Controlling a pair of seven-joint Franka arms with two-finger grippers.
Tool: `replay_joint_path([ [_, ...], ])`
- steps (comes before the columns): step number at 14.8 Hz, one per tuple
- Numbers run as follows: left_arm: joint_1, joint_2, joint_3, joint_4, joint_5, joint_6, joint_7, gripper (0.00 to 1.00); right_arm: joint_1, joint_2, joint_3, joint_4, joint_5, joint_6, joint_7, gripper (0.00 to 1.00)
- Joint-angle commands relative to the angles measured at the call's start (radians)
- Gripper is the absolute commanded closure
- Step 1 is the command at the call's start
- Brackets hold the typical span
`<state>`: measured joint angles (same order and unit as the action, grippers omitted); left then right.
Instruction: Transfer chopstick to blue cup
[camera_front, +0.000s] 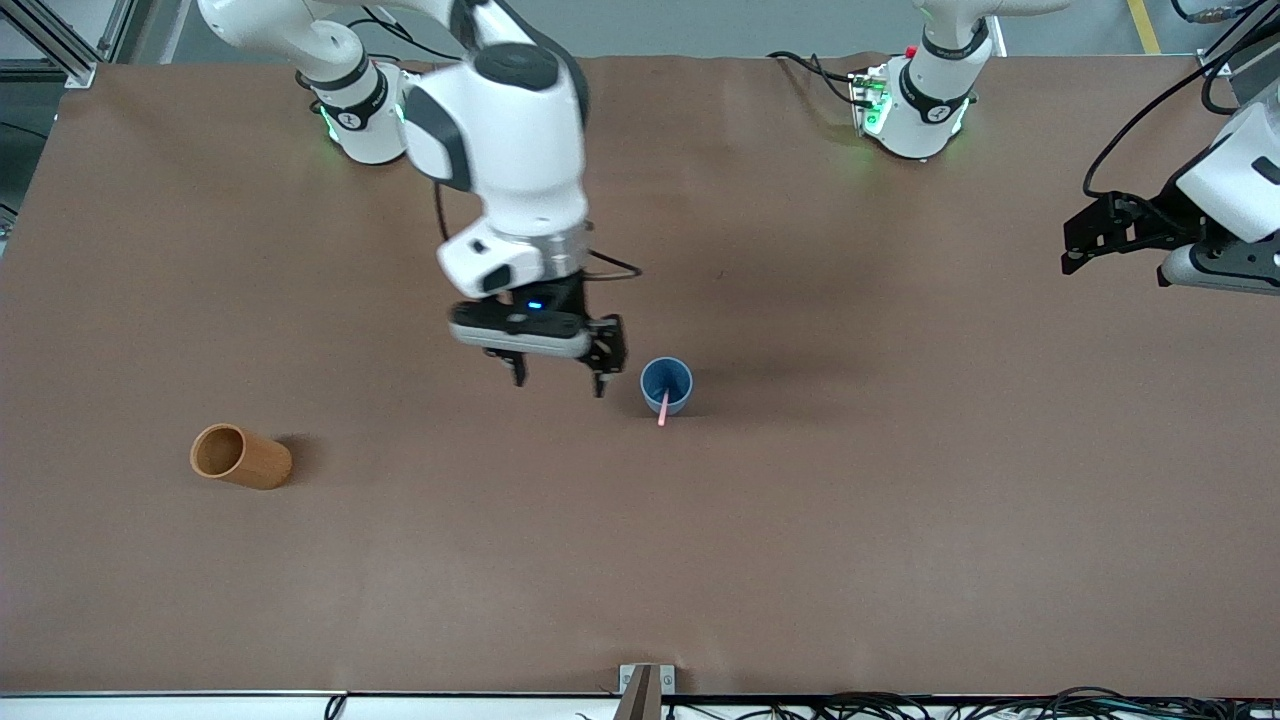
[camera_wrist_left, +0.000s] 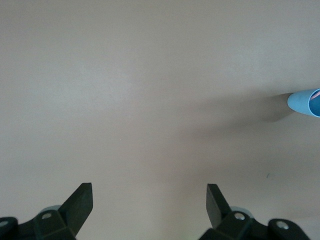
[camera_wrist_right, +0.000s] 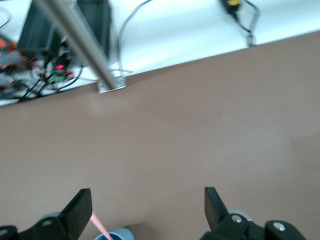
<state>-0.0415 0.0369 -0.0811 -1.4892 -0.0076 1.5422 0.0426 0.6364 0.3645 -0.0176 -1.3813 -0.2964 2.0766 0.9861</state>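
Note:
The blue cup (camera_front: 666, 385) stands upright near the middle of the table. The pale pink chopstick (camera_front: 663, 408) is in it, leaning over the rim toward the front camera. My right gripper (camera_front: 558, 375) hangs open just beside the cup, toward the right arm's end, with nothing between its fingers. In the right wrist view the right gripper (camera_wrist_right: 148, 197) is wide open, and the chopstick (camera_wrist_right: 97, 224) rises from the cup (camera_wrist_right: 117, 234) close by one finger. My left gripper (camera_front: 1072, 245) waits open at the left arm's end of the table. The left gripper (camera_wrist_left: 149, 192) sees the cup (camera_wrist_left: 304, 102) far off.
An orange-brown cup (camera_front: 240, 456) stands upright toward the right arm's end, nearer to the front camera than the blue cup. A metal bracket (camera_front: 646, 680) sits at the table's front edge, with cables along it.

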Motion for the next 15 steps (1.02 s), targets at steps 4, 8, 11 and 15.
replay_joint_path([
  [4, -0.023, -0.025, 0.034, -0.014, -0.017, 0.009, -0.015, 0.00, -0.254, -0.162, 0.018, -0.045, 0.116, -0.219, -0.315, 0.00],
  [8, -0.020, -0.017, 0.034, 0.001, -0.015, 0.009, -0.021, 0.00, -0.443, -0.208, 0.016, -0.045, 0.198, -0.309, -0.578, 0.00],
  [11, -0.014, -0.005, 0.035, 0.030, -0.014, -0.025, -0.017, 0.00, -0.539, -0.252, 0.016, -0.045, 0.243, -0.393, -0.662, 0.00],
  [15, -0.021, 0.000, 0.035, 0.033, 0.000, -0.027, -0.010, 0.00, -0.603, -0.317, 0.016, -0.045, 0.255, -0.541, -0.733, 0.00],
])
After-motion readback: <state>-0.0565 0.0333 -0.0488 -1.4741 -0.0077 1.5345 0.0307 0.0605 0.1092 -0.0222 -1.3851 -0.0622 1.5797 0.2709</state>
